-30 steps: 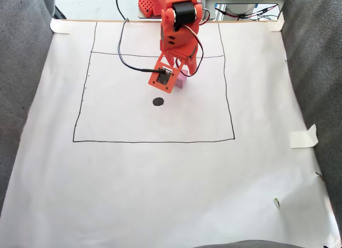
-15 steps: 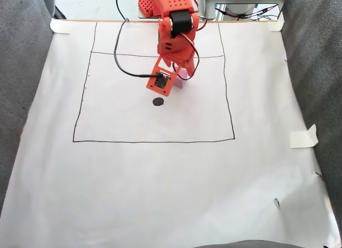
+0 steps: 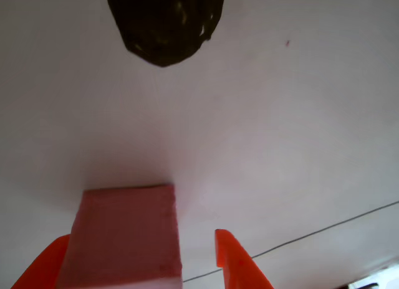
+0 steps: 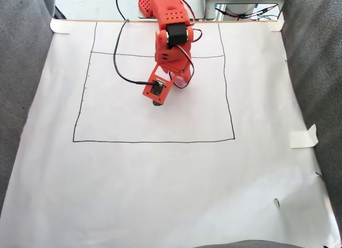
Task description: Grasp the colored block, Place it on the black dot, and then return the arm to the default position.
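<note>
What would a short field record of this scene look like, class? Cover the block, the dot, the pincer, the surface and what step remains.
block: pink cube, between the pincer's orange tips, short of the dot
dot: black blotch on the paper, mostly covered in the overhead view, ahead of the block
pincer: one tip touches the block, the other stands apart from it; grip cannot be told
surface: white paper with a drawn black square
step remaining: block not yet on the dot

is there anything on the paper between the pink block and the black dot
Nothing visible. In the other view the pink block sits between the orange pincer tips, and only bare white paper lies between it and the black dot ahead.
</note>
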Tool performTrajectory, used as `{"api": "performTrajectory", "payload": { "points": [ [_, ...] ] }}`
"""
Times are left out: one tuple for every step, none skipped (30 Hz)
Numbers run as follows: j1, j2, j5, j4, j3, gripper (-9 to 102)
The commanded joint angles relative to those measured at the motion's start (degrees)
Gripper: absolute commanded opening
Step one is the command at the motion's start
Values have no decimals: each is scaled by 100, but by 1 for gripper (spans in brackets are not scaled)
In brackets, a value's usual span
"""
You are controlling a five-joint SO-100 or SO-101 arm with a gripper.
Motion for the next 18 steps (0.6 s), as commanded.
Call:
{"api": "performTrajectory", "payload": {
  "points": [
    [44, 44, 79, -35, -193, 30],
    [44, 44, 114, -44, -220, 29],
    [44, 44, 114, -44, -229, 28],
    [26, 53, 114, -44, -229, 27],
    [9, 53, 114, -44, -229, 26],
    [-9, 53, 141, -53, -229, 26],
    [-18, 53, 167, -53, -229, 25],
    [-35, 53, 193, -62, -229, 25],
    [-53, 35, 229, -88, -229, 24],
    [-70, 18, 255, -105, -229, 23],
    [-79, 0, 264, -114, -229, 21],
    [-97, -18, 264, -114, -229, 20],
    [-105, -35, 299, -132, -229, 18],
    [-114, -44, 334, -167, -229, 14],
    [-132, -44, 387, -202, -229, 10],
    [-141, -44, 431, -229, -229, 7],
    [-149, -44, 448, -237, -229, 5],
    [-167, -44, 466, -237, -229, 2]
  ]
}}
